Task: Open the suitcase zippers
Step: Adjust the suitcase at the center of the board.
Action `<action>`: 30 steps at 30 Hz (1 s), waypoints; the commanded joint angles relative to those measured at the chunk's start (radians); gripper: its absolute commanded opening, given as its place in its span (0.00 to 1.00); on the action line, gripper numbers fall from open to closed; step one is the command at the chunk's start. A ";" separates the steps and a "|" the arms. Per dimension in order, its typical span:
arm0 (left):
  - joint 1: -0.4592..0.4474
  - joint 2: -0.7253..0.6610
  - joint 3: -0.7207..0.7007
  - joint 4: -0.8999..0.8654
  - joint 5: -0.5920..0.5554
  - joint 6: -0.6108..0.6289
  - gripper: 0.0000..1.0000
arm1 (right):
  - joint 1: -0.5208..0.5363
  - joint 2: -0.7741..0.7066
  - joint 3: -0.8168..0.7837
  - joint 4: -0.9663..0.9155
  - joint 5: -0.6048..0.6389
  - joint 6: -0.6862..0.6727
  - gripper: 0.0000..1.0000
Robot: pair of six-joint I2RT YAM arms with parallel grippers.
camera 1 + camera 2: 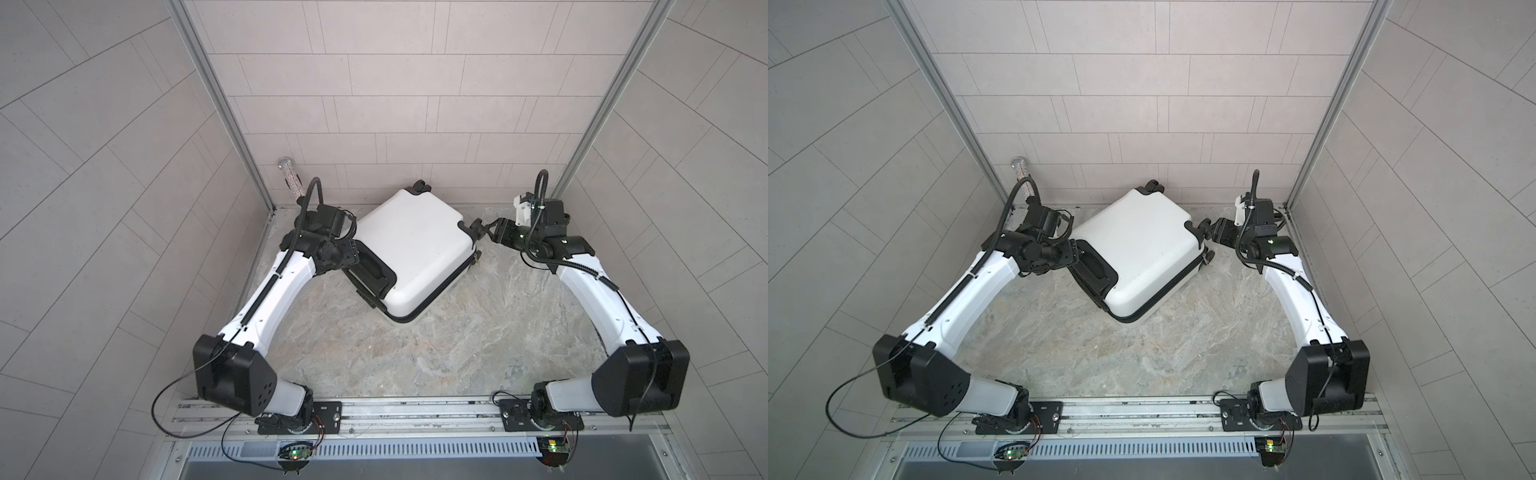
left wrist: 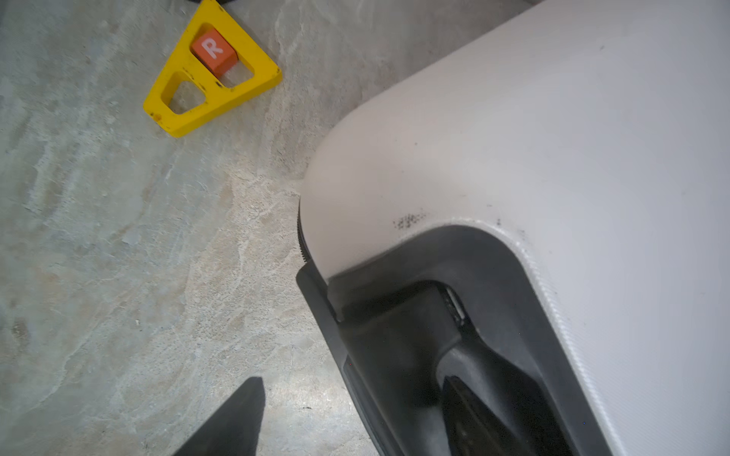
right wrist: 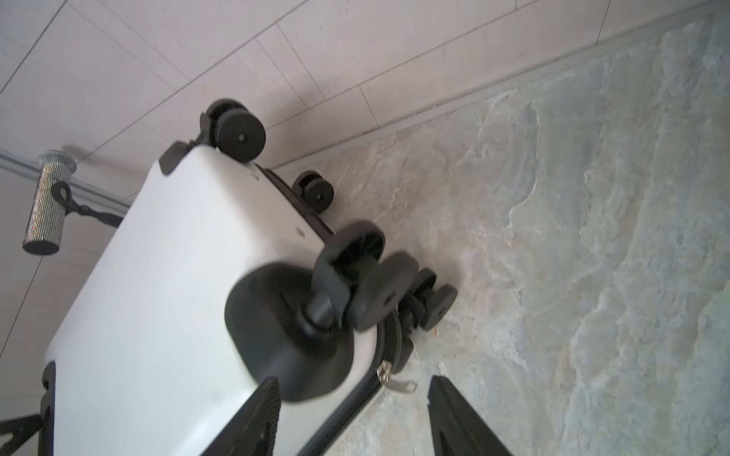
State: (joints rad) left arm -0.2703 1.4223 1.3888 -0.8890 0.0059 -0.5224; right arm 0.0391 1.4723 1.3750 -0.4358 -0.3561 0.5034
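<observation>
Your right tool [image 3: 353,380] gapes empty by the white hard-shell suitcase [image 3: 158,276]; left tool [image 2: 353,380] open astride its black handle panel [image 2: 395,316]

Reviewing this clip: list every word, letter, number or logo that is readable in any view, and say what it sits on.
"R": white letter on the orange block set in the yellow triangular frame, seen in the left wrist view.
Suitcase: no brand or label can be seen on its white shell in any view.
Circuit boards below the front rail: any markings are too small to read.
</observation>
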 commanded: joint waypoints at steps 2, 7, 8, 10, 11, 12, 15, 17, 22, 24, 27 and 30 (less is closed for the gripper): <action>0.007 -0.026 -0.022 -0.029 -0.047 0.042 0.76 | -0.005 0.206 0.206 -0.020 -0.003 0.020 0.63; 0.006 -0.030 -0.020 -0.036 -0.058 0.060 0.76 | 0.004 0.392 0.388 -0.110 -0.009 -0.033 0.62; 0.007 -0.028 -0.018 -0.037 -0.065 0.070 0.76 | 0.004 0.417 0.403 -0.121 -0.019 -0.046 0.61; 0.007 -0.021 -0.008 -0.045 -0.078 0.091 0.76 | 0.006 0.456 0.433 -0.166 -0.027 -0.078 0.60; 0.006 -0.016 0.002 -0.050 -0.086 0.104 0.75 | 0.007 0.473 0.451 -0.204 -0.026 -0.094 0.58; 0.005 -0.009 0.013 -0.059 -0.093 0.115 0.76 | 0.007 0.484 0.470 -0.249 -0.025 -0.114 0.56; 0.005 0.007 0.052 -0.082 -0.109 0.154 0.76 | 0.007 0.481 0.472 -0.362 -0.032 -0.168 0.50; 0.005 0.020 0.081 -0.096 -0.122 0.181 0.75 | 0.008 0.461 0.430 -0.405 -0.046 -0.197 0.46; 0.001 0.043 0.158 -0.112 -0.113 0.263 0.75 | 0.026 0.357 0.268 -0.457 -0.070 -0.225 0.41; -0.007 0.051 0.190 -0.110 -0.086 0.293 0.75 | 0.043 0.275 0.165 -0.410 -0.079 -0.200 0.41; -0.031 0.060 0.228 -0.104 -0.015 0.333 0.74 | 0.079 0.170 0.042 -0.372 -0.086 -0.151 0.40; -0.088 0.070 0.261 -0.088 0.036 0.387 0.74 | 0.107 0.039 -0.085 -0.291 -0.094 -0.067 0.40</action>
State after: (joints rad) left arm -0.3126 1.4719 1.6085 -0.9760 -0.0284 -0.2176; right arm 0.0937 1.5871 1.3869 -0.6983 -0.4065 0.3660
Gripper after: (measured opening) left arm 0.745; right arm 0.404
